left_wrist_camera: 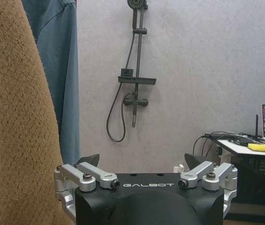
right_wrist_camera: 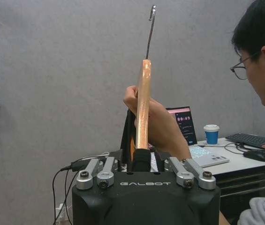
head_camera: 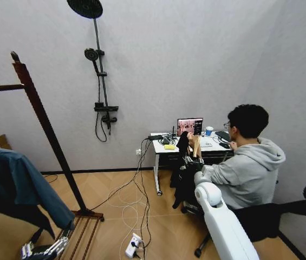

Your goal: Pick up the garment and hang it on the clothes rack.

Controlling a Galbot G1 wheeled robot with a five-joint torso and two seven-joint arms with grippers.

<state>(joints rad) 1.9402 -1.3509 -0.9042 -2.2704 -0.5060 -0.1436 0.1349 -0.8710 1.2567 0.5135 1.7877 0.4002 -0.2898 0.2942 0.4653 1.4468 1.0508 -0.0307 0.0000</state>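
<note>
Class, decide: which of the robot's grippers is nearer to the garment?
Right. The right gripper is closing on the garment's wooden hanger, near the desk; the left gripper hangs low by the clothes rack base, far away.

You see the garment (head_camera: 184,179) in plain black, on a light orange-tan wooden hanger (right_wrist_camera: 143,105) with a silver metal hook (right_wrist_camera: 150,28). The clothes rack (head_camera: 44,124) is dark reddish-brown. A teal-blue shirt (head_camera: 17,181) hangs beside a tan, fuzzy cloth (left_wrist_camera: 15,122). Your 2 grippers, left gripper (left_wrist_camera: 146,166) and right gripper (right_wrist_camera: 144,164), have black bodies with silver linkages. The wall (head_camera: 196,59) is pale grey, the shower pole (head_camera: 101,70) black.
</note>
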